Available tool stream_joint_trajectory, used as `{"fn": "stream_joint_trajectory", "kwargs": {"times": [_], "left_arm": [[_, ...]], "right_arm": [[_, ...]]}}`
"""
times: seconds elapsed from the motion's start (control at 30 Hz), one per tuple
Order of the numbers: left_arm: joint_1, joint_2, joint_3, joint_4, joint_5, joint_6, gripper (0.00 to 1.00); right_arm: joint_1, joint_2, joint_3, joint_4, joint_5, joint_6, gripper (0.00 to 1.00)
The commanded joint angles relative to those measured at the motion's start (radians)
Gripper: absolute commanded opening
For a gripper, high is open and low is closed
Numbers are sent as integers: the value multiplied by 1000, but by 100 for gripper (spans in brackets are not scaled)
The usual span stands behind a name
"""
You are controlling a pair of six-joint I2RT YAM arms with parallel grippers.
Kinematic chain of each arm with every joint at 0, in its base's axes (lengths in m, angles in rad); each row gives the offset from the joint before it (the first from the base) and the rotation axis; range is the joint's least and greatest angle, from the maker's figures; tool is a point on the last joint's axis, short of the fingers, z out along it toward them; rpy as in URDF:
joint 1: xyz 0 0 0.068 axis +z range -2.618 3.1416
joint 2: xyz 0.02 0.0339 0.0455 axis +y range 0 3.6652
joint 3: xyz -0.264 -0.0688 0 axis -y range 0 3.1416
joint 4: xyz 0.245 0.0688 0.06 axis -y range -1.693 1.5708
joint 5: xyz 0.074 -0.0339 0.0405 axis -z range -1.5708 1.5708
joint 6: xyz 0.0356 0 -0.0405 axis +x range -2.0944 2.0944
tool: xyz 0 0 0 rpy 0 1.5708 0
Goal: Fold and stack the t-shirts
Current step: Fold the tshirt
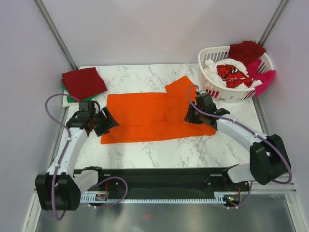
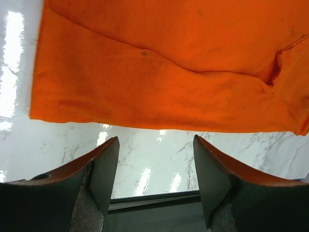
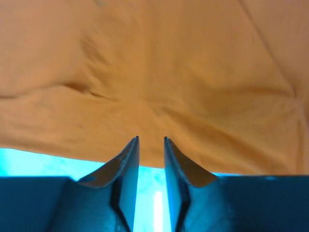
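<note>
The orange t-shirt [image 1: 154, 116] lies spread flat across the middle of the marble table, one sleeve pointing to the back right. My left gripper [image 1: 108, 122] is open and empty at the shirt's left edge; the left wrist view shows its fingers [image 2: 155, 145] wide apart over bare marble, just short of the shirt's hem [image 2: 169, 72]. My right gripper [image 1: 190, 116] is over the shirt's right part. In the right wrist view its jaws [image 3: 151, 140] stand a narrow gap apart at the cloth's edge [image 3: 154, 72], with nothing between them.
A folded dark red shirt [image 1: 83, 81] lies on a green one [image 1: 71, 98] at the back left. The white laundry basket [image 1: 212, 87] at the back right holds a white shirt with red print [image 1: 231, 72], a magenta one [image 1: 264, 77] and a dark red one [image 1: 246, 50].
</note>
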Motion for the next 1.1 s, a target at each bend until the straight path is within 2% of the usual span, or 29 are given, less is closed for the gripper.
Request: {"fn": "stream_joint_trajectory", "kwargs": {"times": [0.0,0.07,0.17,0.33,0.43,0.5,0.63,0.73,0.87,0.93,1.03,1.07], "left_arm": [[-92,106,-28,123,-33,-78,69],[-131,157,-43,181,-24,-113,69],[-142,276,-56,242,-36,-150,67],[-141,422,-118,308,-64,-193,67],[-147,446,-145,313,-67,-195,66],[-156,421,-169,312,-70,-190,63],[-172,323,-223,278,-93,-219,64],[-188,248,-267,217,-55,-262,64],[-265,105,-322,143,-27,-348,64],[-283,12,-341,109,-13,-405,65],[-311,-74,-297,8,-15,-431,65],[-313,-93,-275,-15,-24,-426,65]], "right_arm": [[-14,8,-83,31,-28,-21,33],[-38,40,-116,84,-88,-24,23],[-75,98,-125,108,-149,-42,18],[-176,118,-191,126,-212,-58,18],[-240,85,-264,126,-264,-56,18],[-248,27,-307,111,-274,-42,19],[-248,-78,-370,77,-309,7,23],[-248,-147,-426,36,-331,38,26],[-248,-272,-501,-22,-353,88,35],[-250,-331,-513,-58,-360,113,36],[-247,-469,-490,-197,-351,142,39],[-248,-524,-446,-231,-341,137,43]]}}
